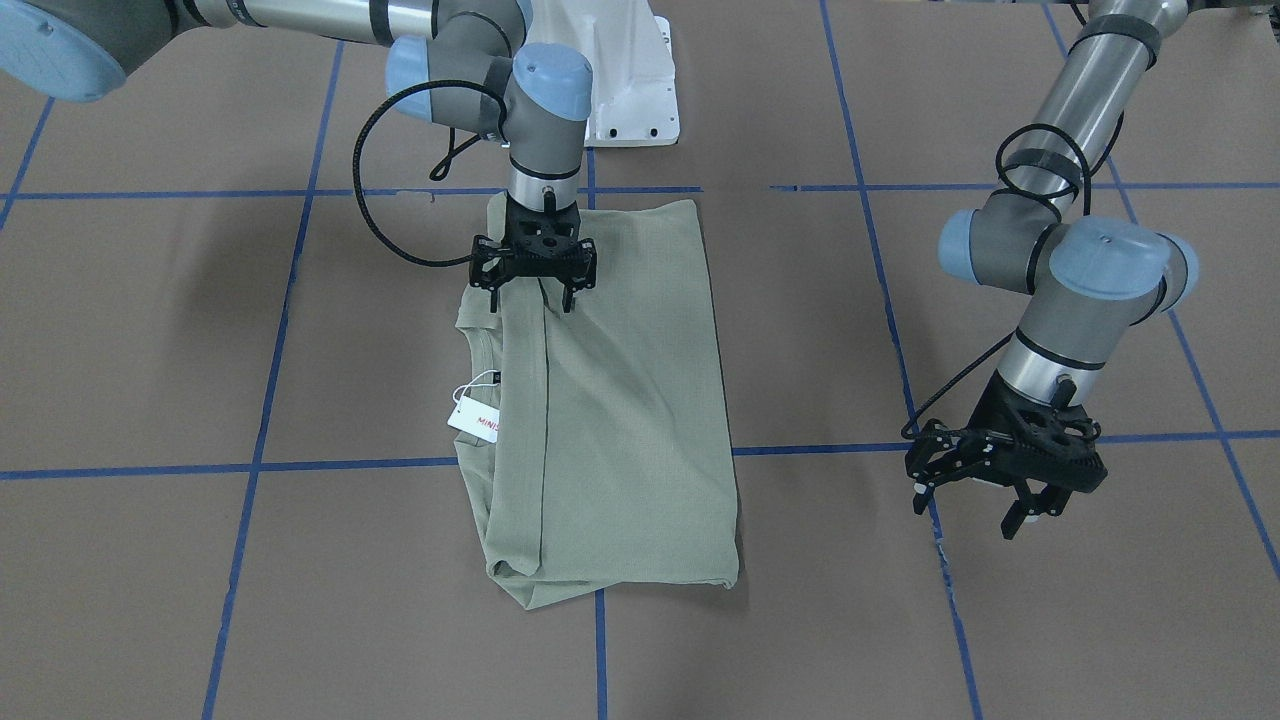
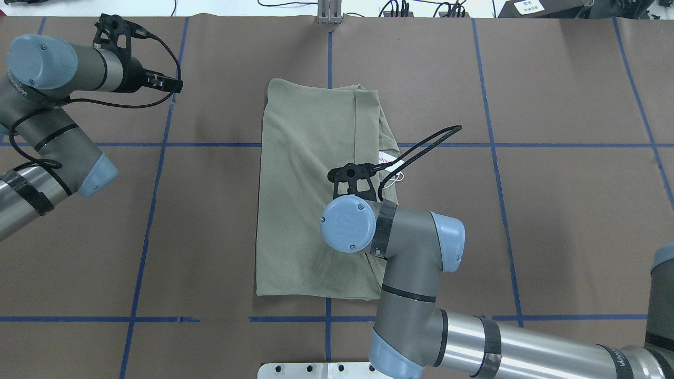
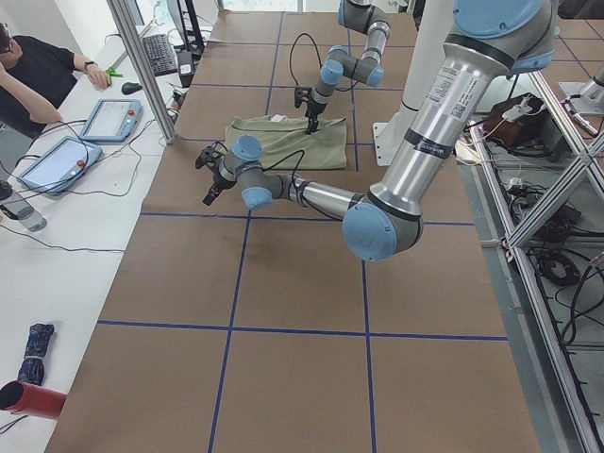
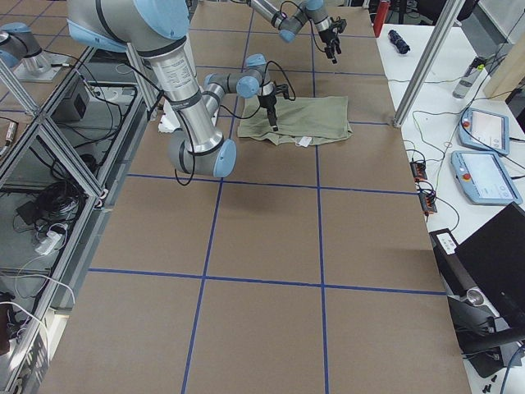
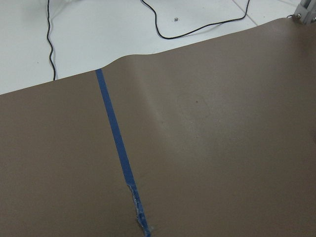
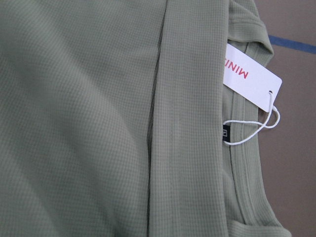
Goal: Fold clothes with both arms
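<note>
While the brown table [image 2: 553, 210] is carrying a grid of blue tape lines [image 2: 210, 145], both arms are reaching out over it. The right arm [image 2: 421, 252] is stretching in from the near right toward the middle. The left arm [image 2: 47, 131] is bending over the far left part, well apart from the garment. The sage-green shirt [image 2: 305, 184] is lying flat at the middle of the table, folded into a long rectangle running from near to far. A narrower folded strip [image 6: 192, 123] is lying along its right side, and the round neck [image 6: 247, 177] is showing at that right edge. The right gripper [image 1: 532, 300] is pointing straight down over that strip, its jaws standing spread apart with nothing clasped between them; whether the tips are touching the cloth I cannot tell. The left gripper [image 1: 975, 510] is hanging above bare table beside a tape line, its jaws likewise spread and empty. The white hang tag [image 6: 249, 81], printed in red letters, is sticking out from under the strip at the neck.
</note>
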Robot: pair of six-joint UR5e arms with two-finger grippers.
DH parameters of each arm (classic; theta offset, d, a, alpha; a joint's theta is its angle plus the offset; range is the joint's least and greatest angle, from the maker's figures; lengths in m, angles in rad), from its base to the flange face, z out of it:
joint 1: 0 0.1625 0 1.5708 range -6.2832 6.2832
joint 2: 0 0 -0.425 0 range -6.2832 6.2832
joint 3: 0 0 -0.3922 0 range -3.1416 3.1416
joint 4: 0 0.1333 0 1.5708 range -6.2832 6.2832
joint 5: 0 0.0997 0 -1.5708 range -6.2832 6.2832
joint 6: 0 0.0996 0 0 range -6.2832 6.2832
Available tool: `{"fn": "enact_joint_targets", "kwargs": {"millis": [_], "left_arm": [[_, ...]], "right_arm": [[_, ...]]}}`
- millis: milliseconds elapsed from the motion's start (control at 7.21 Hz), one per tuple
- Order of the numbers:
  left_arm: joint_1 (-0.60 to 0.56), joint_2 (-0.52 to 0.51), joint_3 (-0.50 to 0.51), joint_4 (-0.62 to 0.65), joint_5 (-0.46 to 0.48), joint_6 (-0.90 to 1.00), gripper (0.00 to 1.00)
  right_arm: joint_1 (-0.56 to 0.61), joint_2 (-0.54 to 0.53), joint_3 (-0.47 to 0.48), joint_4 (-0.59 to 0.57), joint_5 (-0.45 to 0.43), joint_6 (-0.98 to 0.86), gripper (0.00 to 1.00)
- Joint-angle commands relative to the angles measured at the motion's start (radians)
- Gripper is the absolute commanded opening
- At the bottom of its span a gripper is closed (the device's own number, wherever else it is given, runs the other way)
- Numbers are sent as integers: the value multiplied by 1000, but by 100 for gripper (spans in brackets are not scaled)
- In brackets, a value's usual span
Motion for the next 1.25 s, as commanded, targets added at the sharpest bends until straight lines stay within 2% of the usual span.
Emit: {"fn": "enact_joint_targets", "kwargs": {"millis": [0,416,555,694,833,1110], "left_arm": [[0,0,1,0,0,0,100],[3,0,3,-6,0,0,100],[8,0,4,-6,0,0,100],[8,0,4,-8,0,-2,100],[10,0,4,-8,0,-2,100],[11,0,3,-8,0,-2,100]], "right_arm": [[1,-3,0,-46,-16,-78,100],[33,-44,20,-64,-19,-126,96],[47,-92,83,-84,-19,-166,95],[55,-150,186,-133,-19,-216,95],[59,-196,229,-150,-21,-233,95],[59,-248,233,-143,-27,-223,94]]}}
